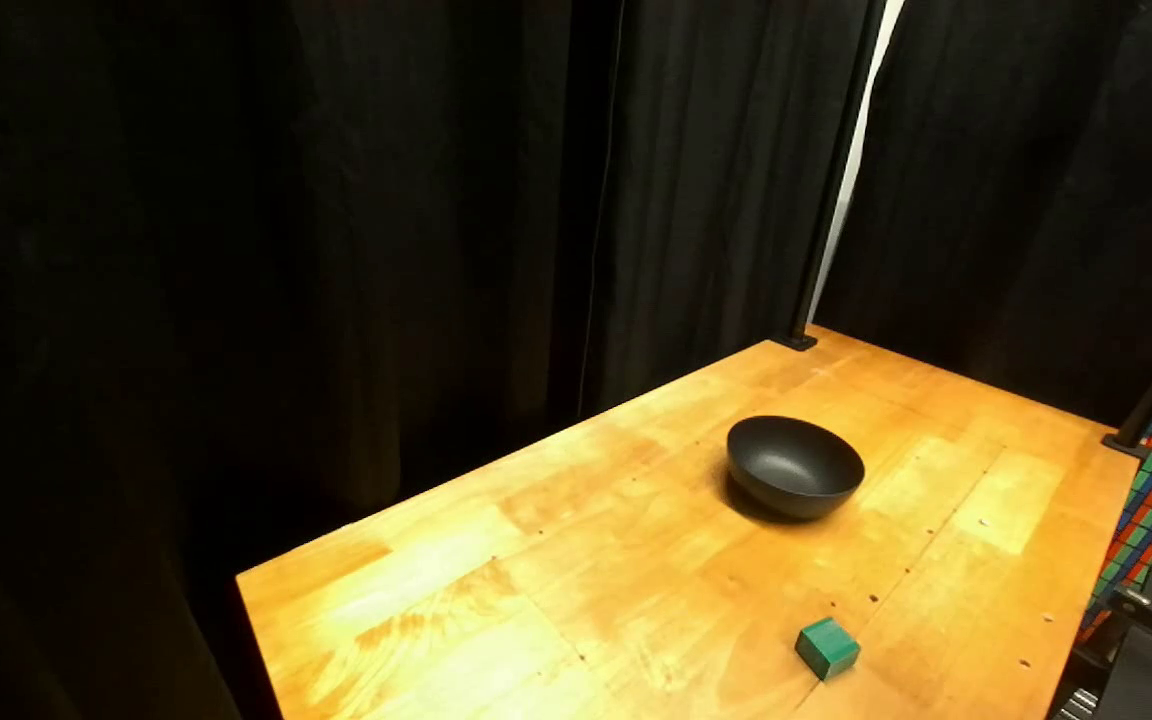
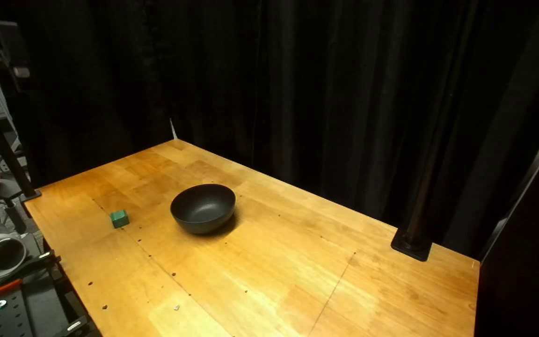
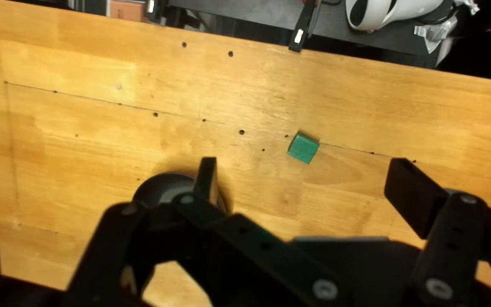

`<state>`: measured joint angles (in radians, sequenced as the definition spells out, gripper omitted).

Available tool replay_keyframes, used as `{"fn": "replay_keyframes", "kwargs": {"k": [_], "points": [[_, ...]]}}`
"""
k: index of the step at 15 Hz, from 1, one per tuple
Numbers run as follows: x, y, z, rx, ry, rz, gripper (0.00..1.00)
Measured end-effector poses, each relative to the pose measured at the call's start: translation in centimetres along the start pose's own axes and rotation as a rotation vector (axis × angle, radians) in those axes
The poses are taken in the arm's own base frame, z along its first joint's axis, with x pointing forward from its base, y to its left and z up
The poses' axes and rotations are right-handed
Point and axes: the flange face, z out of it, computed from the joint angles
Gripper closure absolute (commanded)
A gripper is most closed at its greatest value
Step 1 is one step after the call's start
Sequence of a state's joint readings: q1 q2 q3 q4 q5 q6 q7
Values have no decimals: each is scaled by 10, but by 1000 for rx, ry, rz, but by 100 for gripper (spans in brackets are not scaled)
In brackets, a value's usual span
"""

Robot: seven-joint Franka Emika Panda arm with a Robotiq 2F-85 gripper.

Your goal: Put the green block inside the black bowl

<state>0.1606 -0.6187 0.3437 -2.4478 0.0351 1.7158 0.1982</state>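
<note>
Sitting flat on the worktop (image 1: pixel 586 610), the green block (image 1: pixel 827 648) is well apart from the black bowl (image 1: pixel 794 468) in an exterior view. The bowl lies open side up, which seems right for catching the block. In an exterior view, the block (image 2: pixel 120 218) touches nothing but the worktop, so there should be room to pinch it. In the wrist view, the claw (image 3: pixel 301 180) has its fingers (image 3: pixel 414 197) spread wide and holds nothing, likely to fit around the block. One finger hides part of the bowl. The block looks a bit turned to the fingers, so the claw may need a small twist.
</note>
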Motion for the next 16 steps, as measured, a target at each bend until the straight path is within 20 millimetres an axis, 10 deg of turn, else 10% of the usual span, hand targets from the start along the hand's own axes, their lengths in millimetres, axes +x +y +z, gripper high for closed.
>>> {"fn": "replay_keyframes", "kwargs": {"k": [8, 16], "points": [[24, -59, 175, 110, 45, 51, 0], [48, -87, 266, 122, 73, 107, 0]]}}
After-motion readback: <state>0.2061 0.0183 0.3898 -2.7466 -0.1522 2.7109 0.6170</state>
